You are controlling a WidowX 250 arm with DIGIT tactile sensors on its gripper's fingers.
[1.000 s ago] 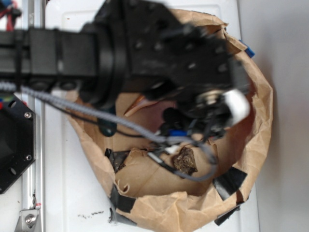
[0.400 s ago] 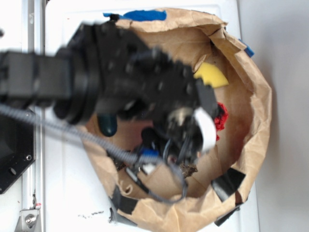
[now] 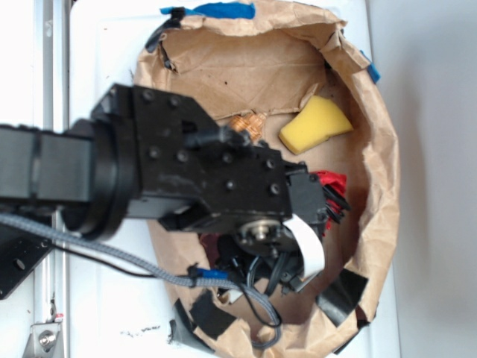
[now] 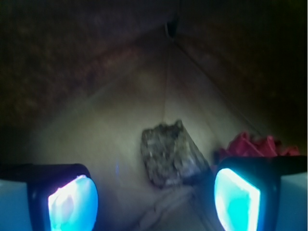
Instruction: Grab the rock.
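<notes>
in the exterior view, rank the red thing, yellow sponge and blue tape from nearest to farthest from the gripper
The gripper itself is hidden under the arm, low in the bag.
1. red thing, just right of the wrist
2. yellow sponge, upper right
3. blue tape, top rim

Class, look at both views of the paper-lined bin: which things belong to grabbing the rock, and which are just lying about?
Belongs to the job:
rock, lying between the open fingers
gripper

Just lying about:
yellow sponge
red item
paper lining
blue tape
black tape
</notes>
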